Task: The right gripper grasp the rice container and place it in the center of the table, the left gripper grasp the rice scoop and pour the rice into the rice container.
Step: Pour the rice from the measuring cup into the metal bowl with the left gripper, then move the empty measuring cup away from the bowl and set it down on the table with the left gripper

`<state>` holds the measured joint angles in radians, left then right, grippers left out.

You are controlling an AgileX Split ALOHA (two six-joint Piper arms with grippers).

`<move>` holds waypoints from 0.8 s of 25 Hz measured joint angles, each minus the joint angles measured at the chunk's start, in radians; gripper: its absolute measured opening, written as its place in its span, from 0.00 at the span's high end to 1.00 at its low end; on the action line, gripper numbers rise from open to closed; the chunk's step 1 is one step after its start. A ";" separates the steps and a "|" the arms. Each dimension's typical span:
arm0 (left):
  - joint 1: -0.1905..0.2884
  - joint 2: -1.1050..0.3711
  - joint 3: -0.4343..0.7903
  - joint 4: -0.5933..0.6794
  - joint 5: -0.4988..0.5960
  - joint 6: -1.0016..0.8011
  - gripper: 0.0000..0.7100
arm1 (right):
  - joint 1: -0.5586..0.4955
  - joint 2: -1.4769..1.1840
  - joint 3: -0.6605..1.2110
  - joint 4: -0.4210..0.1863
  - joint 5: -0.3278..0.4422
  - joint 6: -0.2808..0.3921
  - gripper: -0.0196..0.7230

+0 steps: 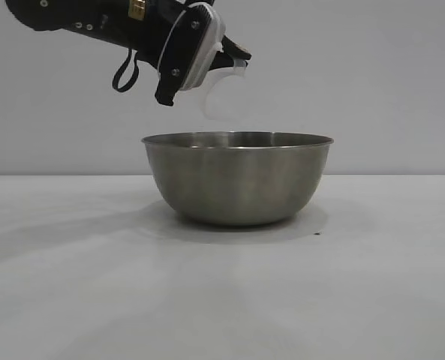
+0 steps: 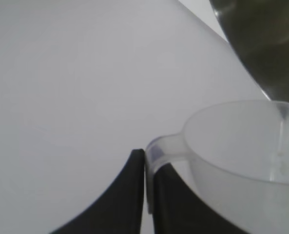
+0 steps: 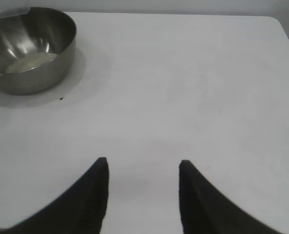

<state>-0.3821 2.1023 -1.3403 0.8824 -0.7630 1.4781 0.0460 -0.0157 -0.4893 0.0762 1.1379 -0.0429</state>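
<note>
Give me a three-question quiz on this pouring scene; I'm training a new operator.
1. True or false: the left gripper is shut on the rice scoop by its side handle.
2. Where is the rice? A) in the steel rice container B) spilled on the table C) in neither
3. Does the right gripper hold anything?

Key: 1 true; 2 A; 3 no, its jaws stand open and empty over bare table, away from the bowl.
</note>
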 joint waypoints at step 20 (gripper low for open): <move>0.000 0.000 0.000 -0.310 -0.101 -0.658 1.00 | 0.000 0.000 0.000 0.000 0.000 0.000 0.61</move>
<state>-0.3821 2.1023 -1.3403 0.5729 -0.8641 0.8198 0.0460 -0.0157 -0.4893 0.0762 1.1379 -0.0429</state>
